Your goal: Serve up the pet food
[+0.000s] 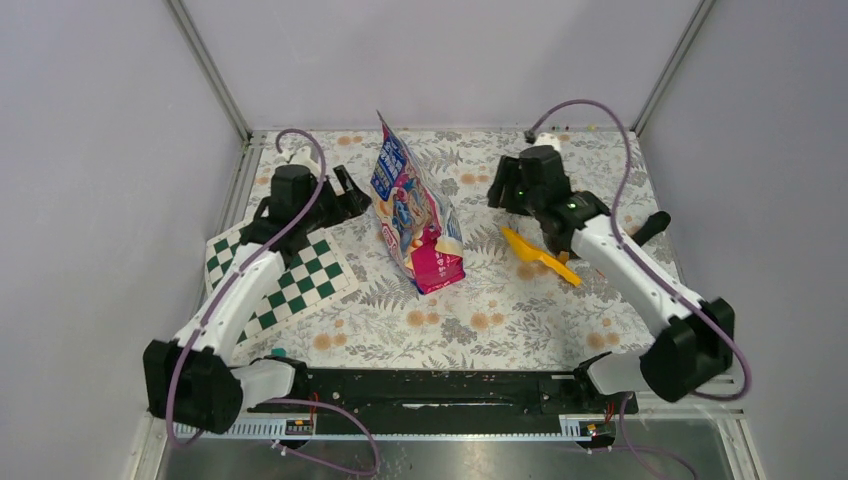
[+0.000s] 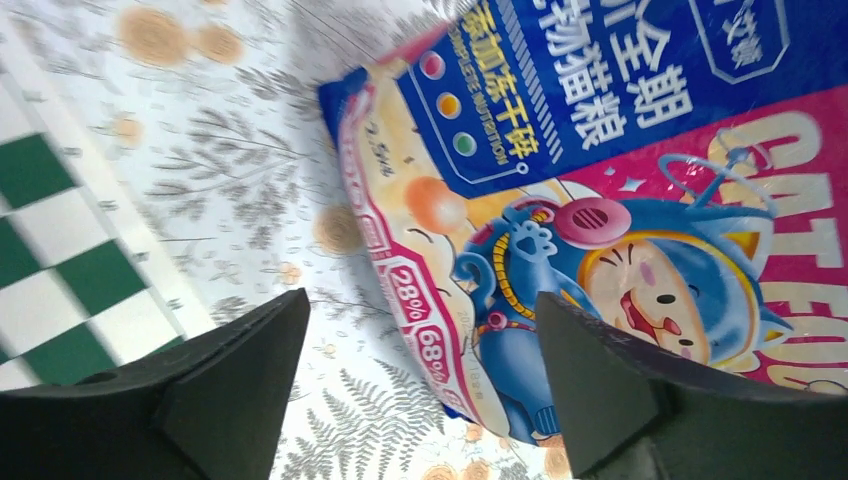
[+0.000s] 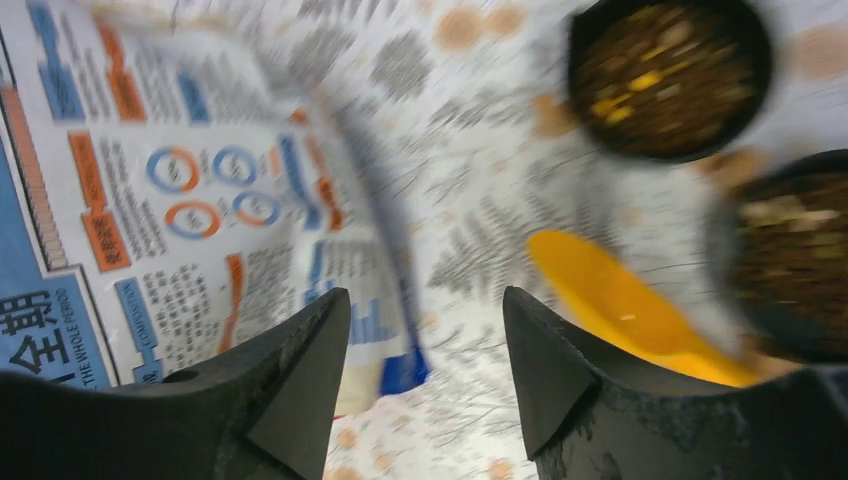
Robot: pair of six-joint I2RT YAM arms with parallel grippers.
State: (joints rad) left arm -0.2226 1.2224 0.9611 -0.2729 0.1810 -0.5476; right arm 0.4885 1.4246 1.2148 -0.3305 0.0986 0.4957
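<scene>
Two black bowls [image 3: 655, 153] sit off by the right arm, both heaped with the pet food [image 3: 665, 70], brown kibble with some yellow bits, so serving looks about done. The bowls only show in the right wrist view, which is blurred; from above the arm hides them. Right gripper [image 3: 425, 300] hangs over the floral cloth [image 1: 500, 310] with its fingers apart, nothing between them. The yellow scoop [image 3: 620, 305] lies loose just beside the bowls, looks empty, probably parked there since the bowls are full. Left gripper [image 2: 420, 310] is spread wide too, gripping nothing, close by the cat-food bag [image 1: 415, 220]. Bag sits mid-table between the arms, propped or slumped, can't tell which, and it walls one arm off from the other. Checkered mat [image 1: 290, 275] lies under the left arm, unused.
</scene>
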